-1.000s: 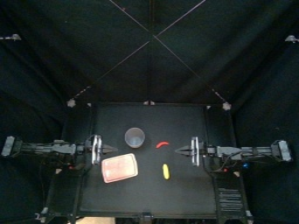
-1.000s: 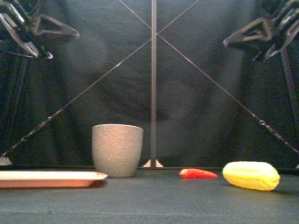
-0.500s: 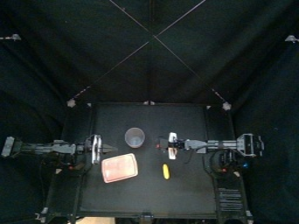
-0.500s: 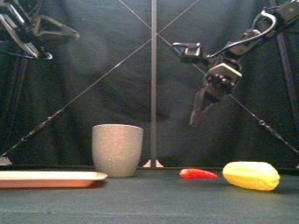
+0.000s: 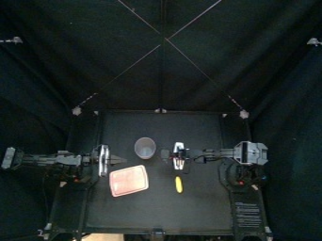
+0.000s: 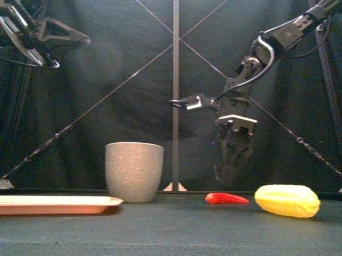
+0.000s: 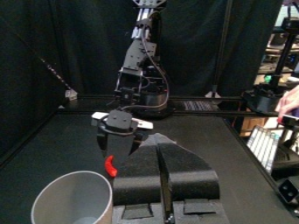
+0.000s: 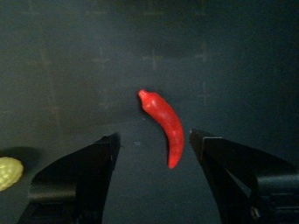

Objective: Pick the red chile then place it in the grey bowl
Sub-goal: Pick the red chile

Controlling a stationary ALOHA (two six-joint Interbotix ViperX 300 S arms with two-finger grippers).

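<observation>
While the red chile [image 8: 163,128] lies flat near the middle of the black table [image 5: 201,202], at about 4 o'clock from the tall grey speckled cup [image 6: 134,172], the right gripper [image 6: 229,172] hangs just above it. Its jaws are spread wide, one on either side of the curved body, touching nothing. The chile looks a small, light toy, probably stiff and smooth, fuller toward the stem end and tapering to a point. A hold across the thicker middle seems safest, since the thin tip could pivot or slip free. A yellow toy food [image 6: 287,200] sits near the chile at its 6 o'clock, apart from it. The pink tray [image 5: 127,180] lies at 7 o'clock from the cup. The left gripper [image 7: 158,153] rests at the table's 9 o'clock side, jaws close together.
</observation>
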